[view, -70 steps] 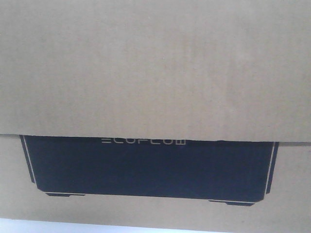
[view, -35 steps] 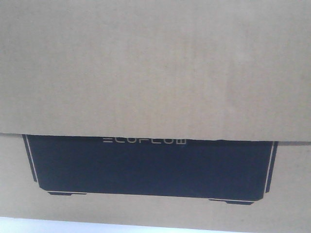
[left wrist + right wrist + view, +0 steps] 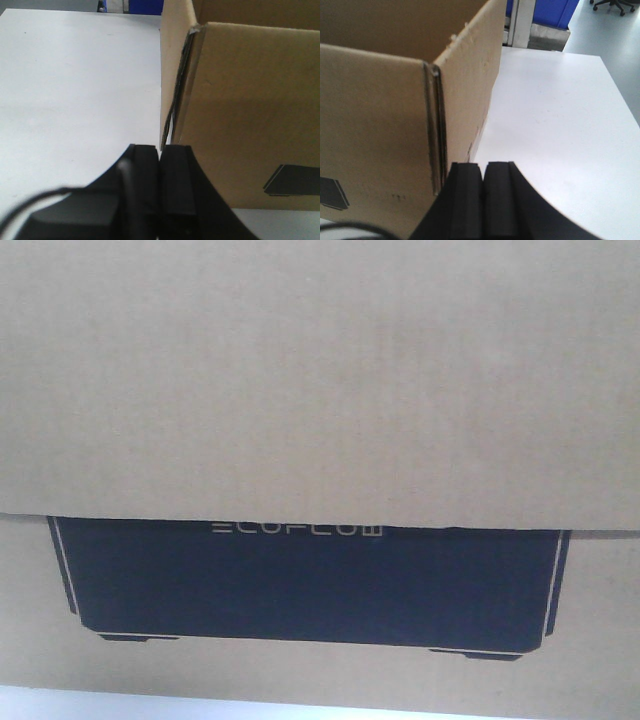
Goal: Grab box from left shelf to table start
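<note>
While the front camera is filled almost edge to edge, each view adds a piece:

Front view: the ECOFLOW cardboard box [image 3: 320, 390] sits so close that only its brown face and black printed panel show, with a thin strip of pale tabletop [image 3: 120, 705] below its bottom edge; I judge the box is over or on the tabletop, though contact cannot be confirmed.

Left wrist view: the left pincer [image 3: 161, 185] has its two black pads pressed together with no gap, nothing visibly between them; its tip lies right at the box's near vertical corner, where a flap edge stands slightly away from the wall. Probably it braces that side, not pinching it (a judgement only).

Right wrist view: the right pincer [image 3: 483, 197] is likewise closed pad to pad, set just beside the opposite corner seam, likely so the two arms squeeze the box between them.

Surroundings: blue bins and a white post [image 3: 519, 22] beyond the tabletop's far edge, an office chair base [image 3: 610, 5] on the floor; the left shelf is not visible.

Obstructions: none seen on the tabletop around the box.
</note>
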Controlling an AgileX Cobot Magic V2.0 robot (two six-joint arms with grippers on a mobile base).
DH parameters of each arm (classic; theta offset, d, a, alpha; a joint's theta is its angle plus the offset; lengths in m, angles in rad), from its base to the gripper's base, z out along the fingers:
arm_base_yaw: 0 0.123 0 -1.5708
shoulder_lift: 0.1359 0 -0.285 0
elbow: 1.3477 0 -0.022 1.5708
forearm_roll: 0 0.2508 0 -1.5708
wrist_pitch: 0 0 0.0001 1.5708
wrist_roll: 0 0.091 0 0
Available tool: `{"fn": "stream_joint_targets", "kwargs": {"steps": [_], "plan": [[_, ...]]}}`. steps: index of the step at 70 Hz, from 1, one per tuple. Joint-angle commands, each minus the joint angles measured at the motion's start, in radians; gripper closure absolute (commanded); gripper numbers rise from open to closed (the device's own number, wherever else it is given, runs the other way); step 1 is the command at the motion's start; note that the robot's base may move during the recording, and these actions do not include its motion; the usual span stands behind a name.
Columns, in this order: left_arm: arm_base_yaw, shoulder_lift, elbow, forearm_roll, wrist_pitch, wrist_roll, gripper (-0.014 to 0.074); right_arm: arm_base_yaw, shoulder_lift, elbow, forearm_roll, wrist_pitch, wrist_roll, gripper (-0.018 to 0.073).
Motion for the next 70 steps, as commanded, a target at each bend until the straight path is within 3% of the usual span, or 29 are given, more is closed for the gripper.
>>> {"fn": "stream_joint_targets", "kwargs": {"steps": [1, 57, 66, 70], "plan": [[-0.002, 0.009, -0.022, -0.001, -0.097, 0.005, 0.0690, -0.001, 0.003, -0.016, -0.013, -0.124, -0.002, 0.0503], [0.011, -0.008, 0.006, -0.030, -0.115, 0.005, 0.0696, -0.001, 0.003, -0.016, -0.013, -0.146, -0.002, 0.0503], [0.079, -0.071, 0.079, -0.099, -0.243, 0.158, 0.0696, -0.001, 0.003, -0.016, -0.013, -0.146, -0.002, 0.0503], [0.110, -0.105, 0.127, -0.112, -0.305, 0.171, 0.0696, -0.001, 0.003, -0.016, -0.013, -0.146, -0.002, 0.0503]]}}
